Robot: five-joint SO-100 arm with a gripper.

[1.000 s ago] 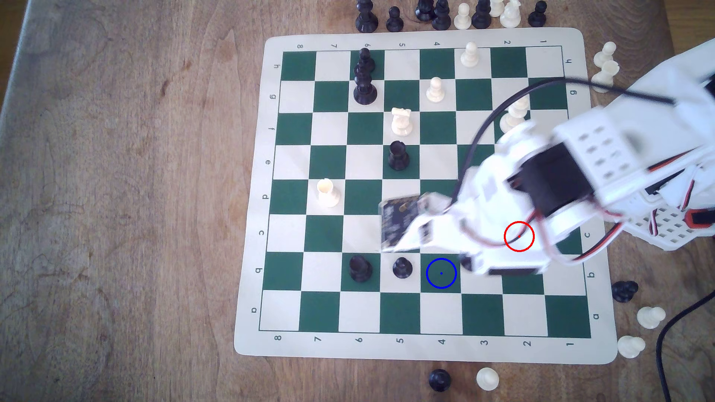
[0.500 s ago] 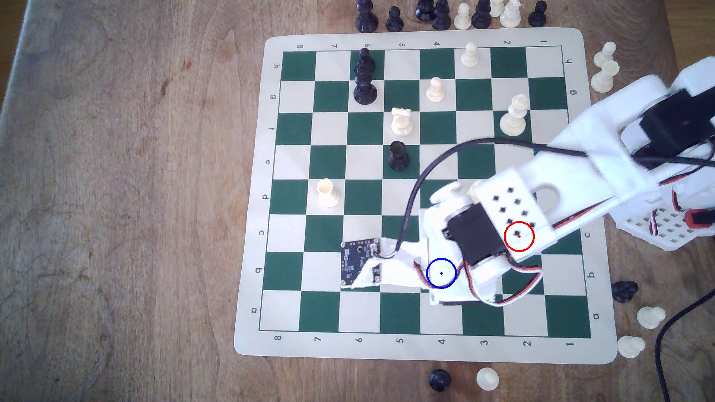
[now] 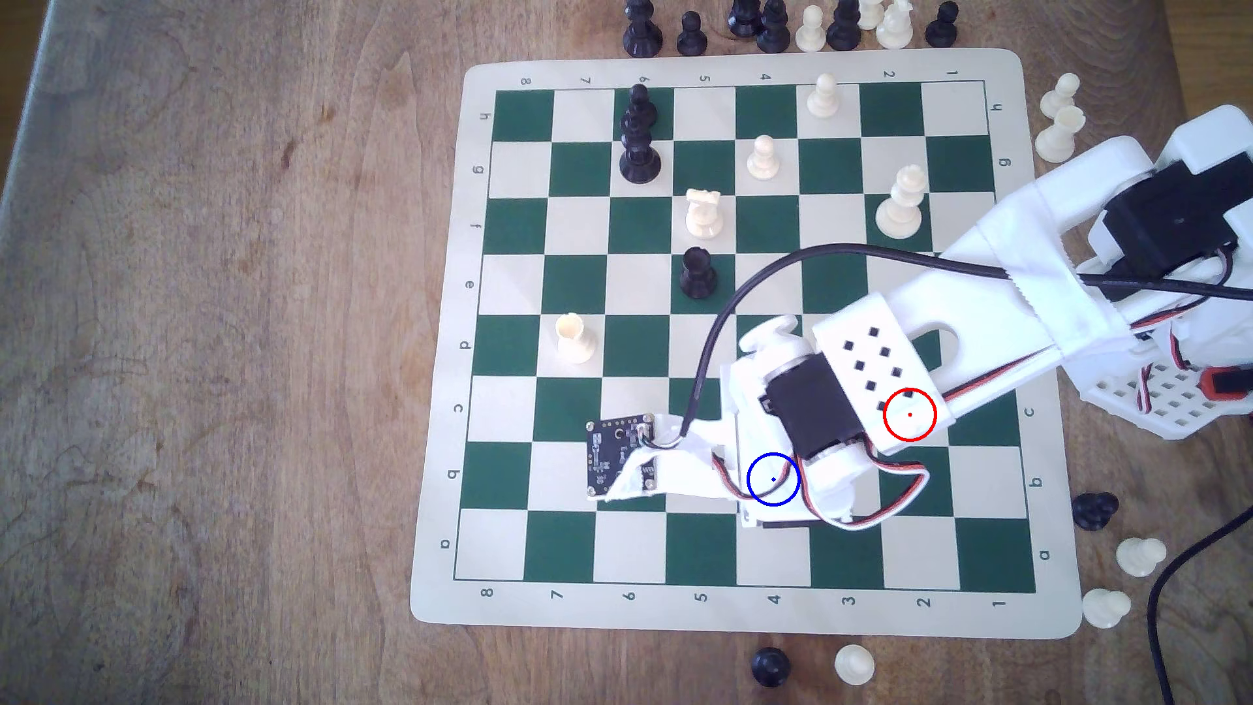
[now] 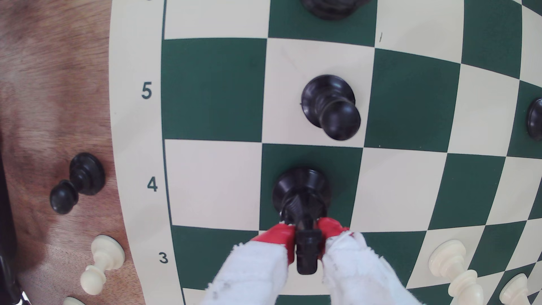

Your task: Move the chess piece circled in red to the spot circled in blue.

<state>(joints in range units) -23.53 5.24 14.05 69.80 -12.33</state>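
Wrist view: the fingers (image 4: 305,234), red-tipped and cloth-wrapped, are clamping the top of the black knight (image 4: 302,190) between them. The knight is standing upright, base resting on the dark green square (image 4: 340,164) in the file marked 4, one square in from the board's edge. One black pawn (image 4: 330,107) is occupying the adjoining cream square. One black and two white pawns are standing on the counter (image 4: 52,88).

A brown wooden counter (image 3: 203,339) with swirling grain and darker knots fills the background. Its pale, worn edge runs diagonally at the exterior view's left. Soft, even light falls across the wood.
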